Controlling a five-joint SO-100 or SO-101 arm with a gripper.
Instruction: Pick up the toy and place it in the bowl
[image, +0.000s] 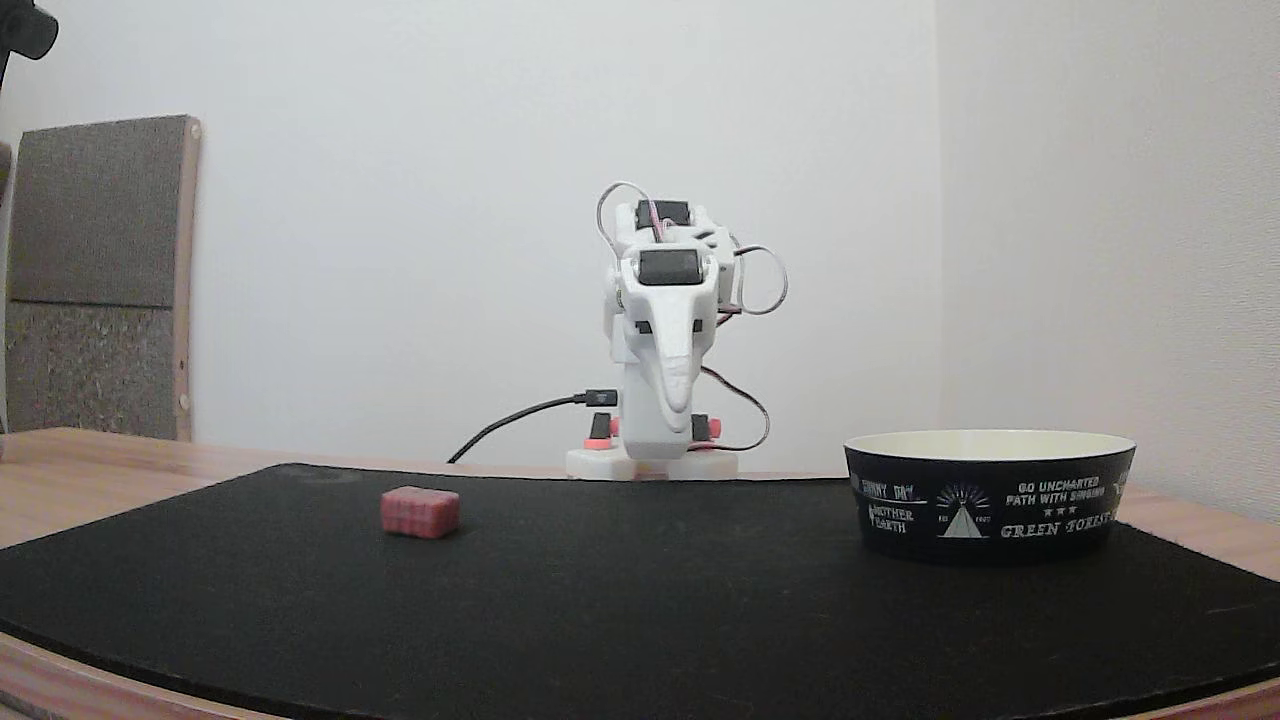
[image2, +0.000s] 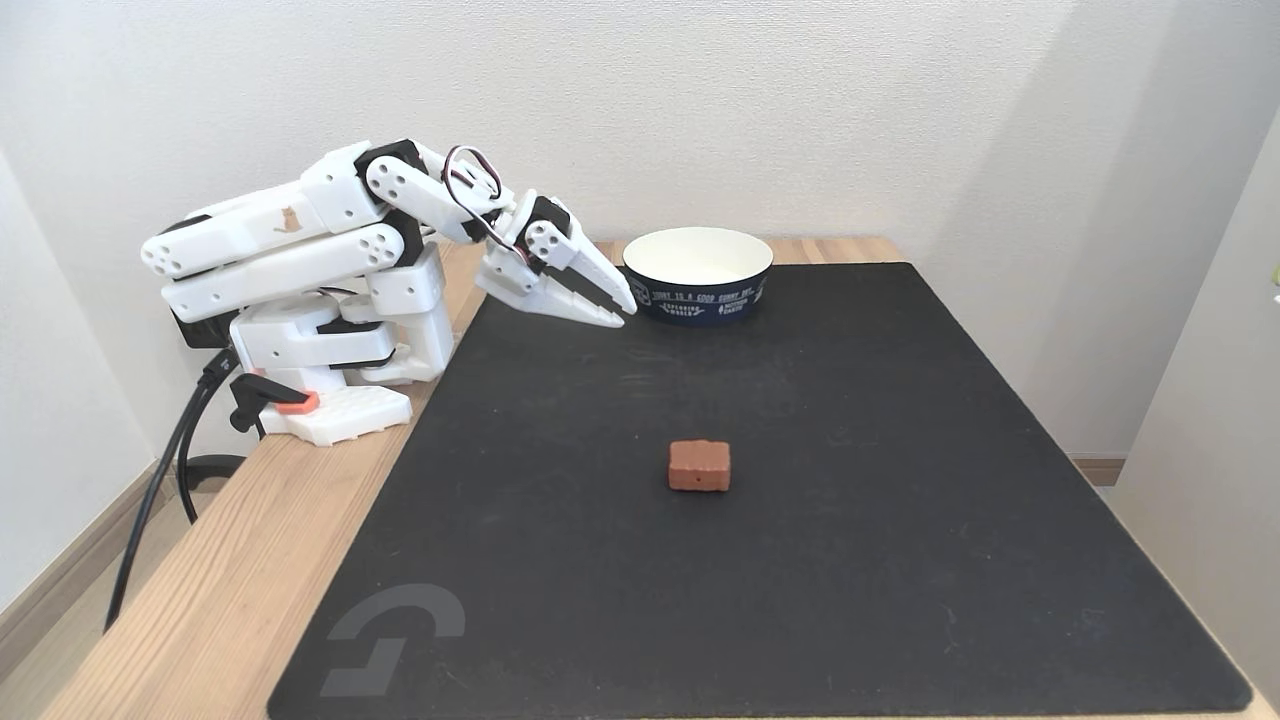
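Toy (image2: 699, 466) lying untouched mid-mat (image2: 900, 560), well apart from bowl (image2: 698, 298). End effector (image2: 622, 308) hanging folded near bowl, fingers together, carrying nothing. Pick and placement both remaining.

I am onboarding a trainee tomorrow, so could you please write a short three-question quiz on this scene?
1. True or false: the small reddish-pink rectangular toy block lies inside the wide black bowl with white lettering.
2. What covers the wooden table?
3. The white gripper is: A) shut, holding nothing; B) clamping the block.

Key: 1. False, it lies on the mat, apart from the bowl. 2. A black mat. 3. A.
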